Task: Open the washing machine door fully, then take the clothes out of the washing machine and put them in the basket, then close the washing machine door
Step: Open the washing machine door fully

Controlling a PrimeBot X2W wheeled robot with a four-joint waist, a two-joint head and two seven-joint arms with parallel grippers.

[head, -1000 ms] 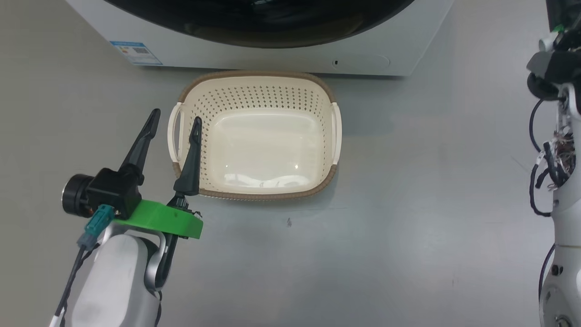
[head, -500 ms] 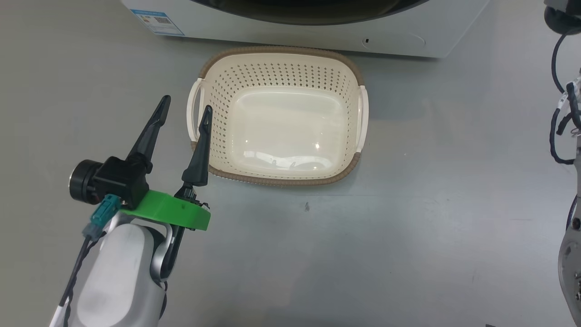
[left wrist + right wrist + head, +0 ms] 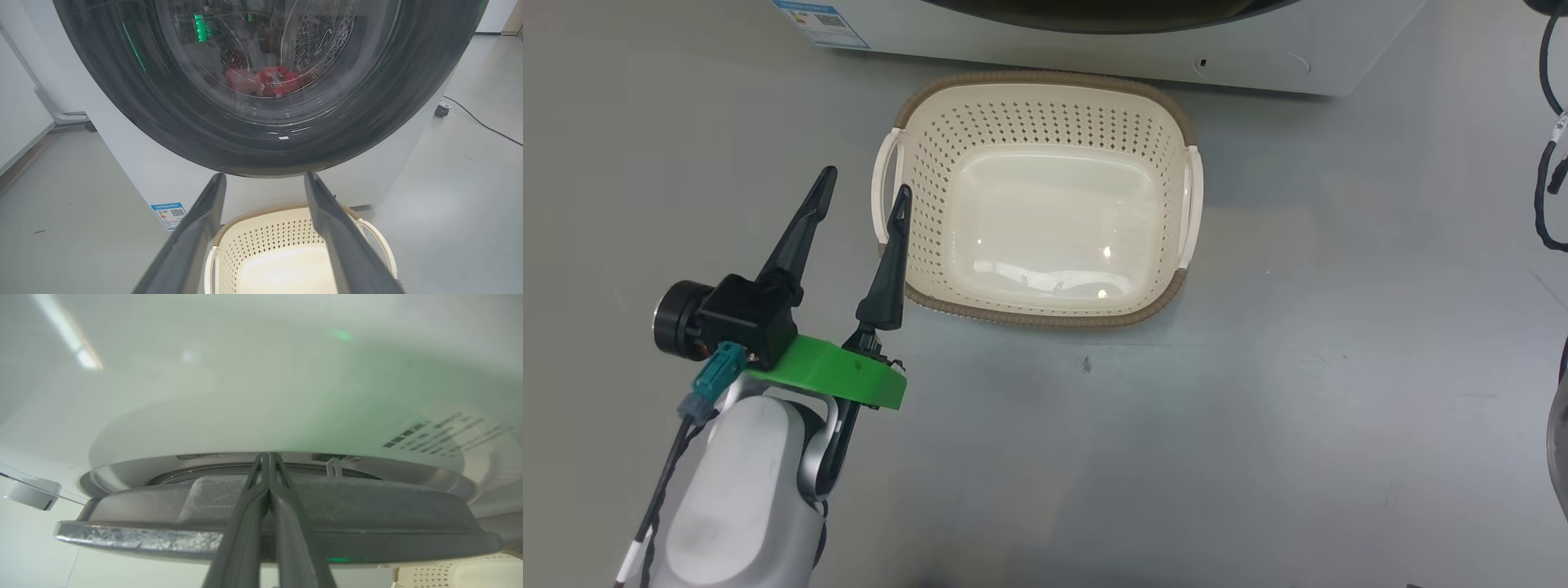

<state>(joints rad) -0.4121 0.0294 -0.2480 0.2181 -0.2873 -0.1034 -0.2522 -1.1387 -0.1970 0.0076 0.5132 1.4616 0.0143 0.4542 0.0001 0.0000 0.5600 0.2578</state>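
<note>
Left wrist view: clothes (image 3: 265,81) were seen upper centre behind the washing machine door (image 3: 122,102); basket (image 3: 265,237) empty; left tool (image 3: 264,175) spread, right tool (image 3: 267,455) closed.

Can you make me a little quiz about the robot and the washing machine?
1. True or false: the basket is empty.
2. Fill in the word: the left gripper has its two fingers ____ (open or shut).
3. Pick one: where are the red clothes?
A. In the basket
B. Behind the glass of the washing machine door
C. In the left gripper

Key: 1 true. 2 open, with nothing between the fingers. 3 B.
</note>
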